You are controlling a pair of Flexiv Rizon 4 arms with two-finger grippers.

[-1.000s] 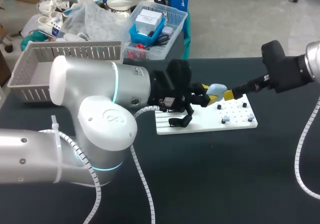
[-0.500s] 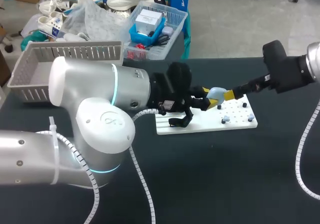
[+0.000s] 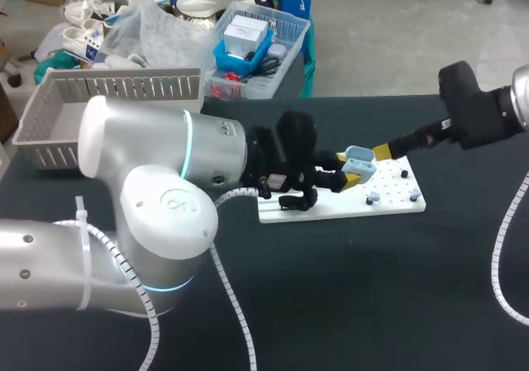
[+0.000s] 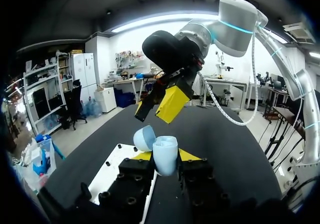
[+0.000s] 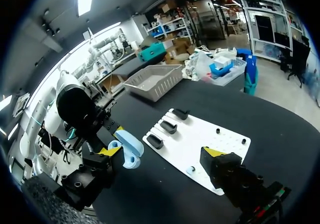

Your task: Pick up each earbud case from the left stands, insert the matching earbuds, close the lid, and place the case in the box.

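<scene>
The lid of the earbud case has now come open, and my right fingers, open, have drawn back a little. My left fingers grasp the case above the white board. I judge it is ready for the earbuds.

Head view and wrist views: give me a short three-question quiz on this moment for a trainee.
1. True or false: the light blue plastic earbud case, clamped in the left gripper, has its lid closed.
2. The right gripper is: A) open, B) shut on the case, C) shut on a stand.
3. Fill in: the three black stands on the flat white board hold ___ cases.

Key: 1 false; 2 A; 3 no.
</scene>
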